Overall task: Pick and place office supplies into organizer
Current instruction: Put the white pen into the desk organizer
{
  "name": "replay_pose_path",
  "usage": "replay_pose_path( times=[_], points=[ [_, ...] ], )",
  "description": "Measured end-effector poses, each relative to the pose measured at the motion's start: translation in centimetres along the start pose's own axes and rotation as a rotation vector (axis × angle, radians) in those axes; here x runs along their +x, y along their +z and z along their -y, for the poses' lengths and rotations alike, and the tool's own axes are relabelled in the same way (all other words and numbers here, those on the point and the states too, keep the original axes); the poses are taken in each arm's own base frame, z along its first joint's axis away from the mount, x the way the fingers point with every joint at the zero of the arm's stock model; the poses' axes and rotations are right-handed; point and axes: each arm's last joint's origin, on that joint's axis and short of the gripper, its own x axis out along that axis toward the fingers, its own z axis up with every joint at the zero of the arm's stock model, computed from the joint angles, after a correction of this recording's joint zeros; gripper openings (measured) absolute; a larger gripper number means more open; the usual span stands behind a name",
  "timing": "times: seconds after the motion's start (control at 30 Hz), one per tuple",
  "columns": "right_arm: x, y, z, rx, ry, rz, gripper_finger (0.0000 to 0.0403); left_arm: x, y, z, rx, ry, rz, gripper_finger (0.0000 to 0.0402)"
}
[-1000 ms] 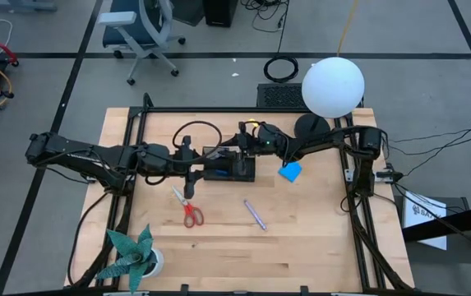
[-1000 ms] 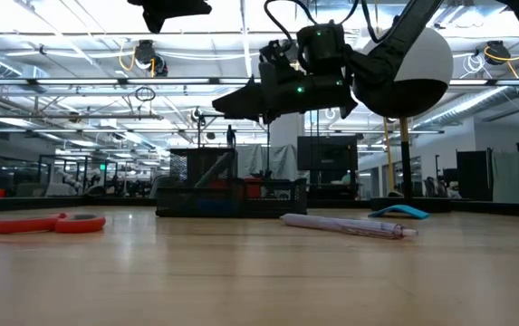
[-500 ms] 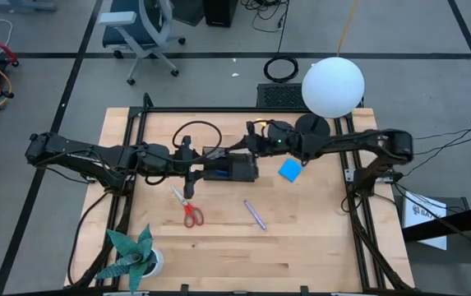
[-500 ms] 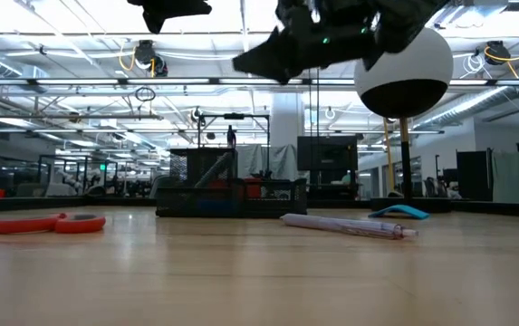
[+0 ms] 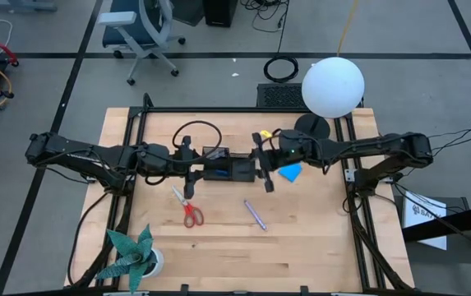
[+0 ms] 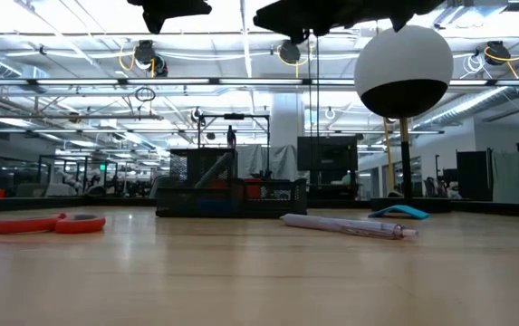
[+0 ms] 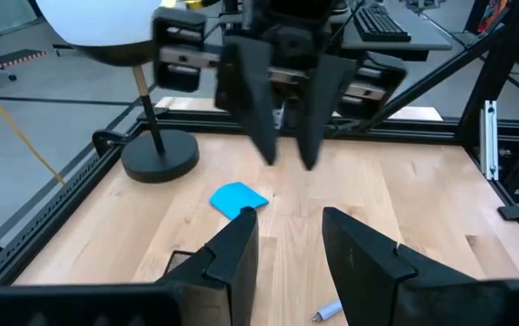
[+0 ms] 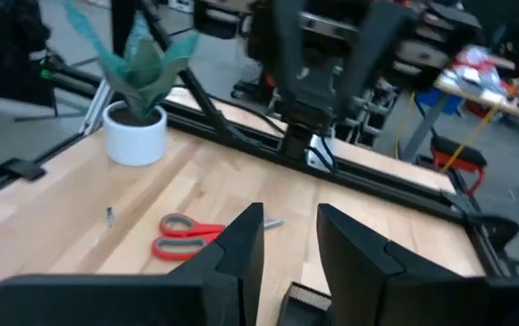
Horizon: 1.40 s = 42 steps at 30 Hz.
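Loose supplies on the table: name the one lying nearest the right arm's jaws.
The blue notepad, lying just beside the right gripper. The purple pen lies farther toward the table's front, and the red-handled scissors lie on the left arm's side.

Overhead camera looks straight down; low camera looks level across the bench; both show the scissors.

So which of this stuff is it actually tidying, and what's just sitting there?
For the job: scissors, pen, blue notepad, organizer.
Just there: lamp, paper plant.
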Motion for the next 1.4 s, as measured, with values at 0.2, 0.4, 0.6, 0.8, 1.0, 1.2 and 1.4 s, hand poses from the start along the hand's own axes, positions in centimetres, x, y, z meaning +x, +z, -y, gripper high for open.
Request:
replay_pose_path(
  times=[0.2,0.4,0.6,0.8,1.0,1.2,1.4],
  points=[
    [0.3,0.4,-1.3,-0.033,0.037,0.009,0.0093,0.0,-0.1,0.2,0.003,-0.006,-0.007,0.0131],
    [0.5,0.6,-2.3,0.013,0.060,0.003,0.0093,-0.1,0.0,0.3,0.007,-0.014,0.005,0.0132],
    [0.8,0.7,-3.7,-0.031,-0.030,-0.054,0.0091,-0.1,0.0,0.3,0.007,-0.013,0.006,0.0131],
    [0.9,0.9,-4.6,-0.076,-0.118,-0.085,0.0091,-0.1,-0.2,0.4,0.041,-0.016,-0.019,0.0132],
    [0.9,1.1,-5.1,-0.089,-0.132,-0.090,0.0091,-0.1,-0.4,0.5,0.087,-0.018,-0.039,0.0132],
    [0.9,1.0,-5.3,-0.068,-0.126,-0.096,0.0091,-0.1,-0.5,0.5,0.138,-0.023,-0.050,0.0132],
    [0.9,0.9,-5.3,-0.030,-0.126,-0.103,0.0091,-0.1,-0.6,0.5,0.165,-0.050,-0.056,0.0132]
  ],
)
